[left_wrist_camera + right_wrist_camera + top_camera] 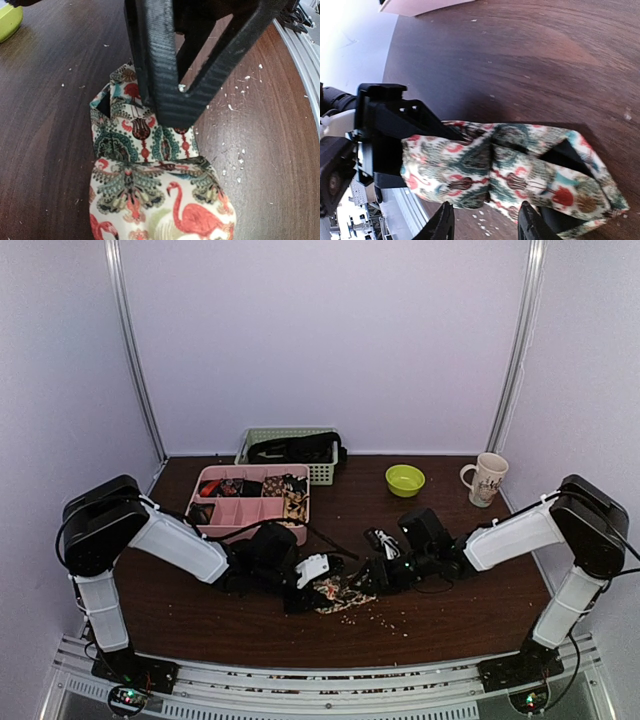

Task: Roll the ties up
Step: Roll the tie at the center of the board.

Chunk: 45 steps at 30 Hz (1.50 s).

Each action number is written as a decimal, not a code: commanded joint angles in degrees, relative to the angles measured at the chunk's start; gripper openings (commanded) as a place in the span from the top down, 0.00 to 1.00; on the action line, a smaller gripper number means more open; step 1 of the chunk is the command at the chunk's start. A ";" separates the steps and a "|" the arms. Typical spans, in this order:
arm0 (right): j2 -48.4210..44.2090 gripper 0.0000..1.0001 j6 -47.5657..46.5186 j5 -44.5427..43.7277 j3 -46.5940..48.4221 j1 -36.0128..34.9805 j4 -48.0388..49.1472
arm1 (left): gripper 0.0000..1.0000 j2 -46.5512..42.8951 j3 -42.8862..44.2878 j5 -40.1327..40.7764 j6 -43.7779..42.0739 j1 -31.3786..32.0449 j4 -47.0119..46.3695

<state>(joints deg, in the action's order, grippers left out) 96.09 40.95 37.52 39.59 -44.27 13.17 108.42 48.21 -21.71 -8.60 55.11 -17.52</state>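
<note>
A tie with a cream, teal and red flamingo print lies partly folded on the brown table between my two grippers. My left gripper holds one end. In the left wrist view the tie bulges over my own fingers and hides them. In the right wrist view the left gripper is clamped over the tie's left end. My right gripper is open, its fingertips apart just below the folded middle of the tie. One of its black fingers stands over the tie in the left wrist view.
A pink divided tray with rolled ties stands behind the left arm. A pale basket with black ties is at the back. A green bowl and a mug stand at the back right. A black cable and crumbs lie near the grippers.
</note>
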 commanded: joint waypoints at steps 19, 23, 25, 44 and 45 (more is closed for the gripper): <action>10.75 0.90 2.42 0.82 6.13 -3.30 3.26 | 0.53 3.34 -3.06 1.31 -0.49 -1.08 1.37; 12.05 1.00 0.92 -1.11 5.08 -2.88 1.54 | 0.37 -0.05 -7.10 3.07 1.30 -1.99 -8.68; 12.92 1.00 0.53 -2.05 4.49 -2.54 1.13 | 0.29 -2.29 -9.47 2.99 1.89 -2.03 -15.02; 10.58 1.00 -4.45 -8.11 -1.27 0.28 -4.52 | 0.16 9.85 -12.22 4.27 10.72 1.63 -51.36; 10.60 1.00 -4.72 -8.34 -1.32 0.32 -4.76 | 0.17 10.47 -11.07 3.87 11.27 1.78 -51.51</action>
<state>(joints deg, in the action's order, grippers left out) 104.62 38.94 36.71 41.23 -44.47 20.58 116.86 33.32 -18.11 -0.05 56.34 -61.73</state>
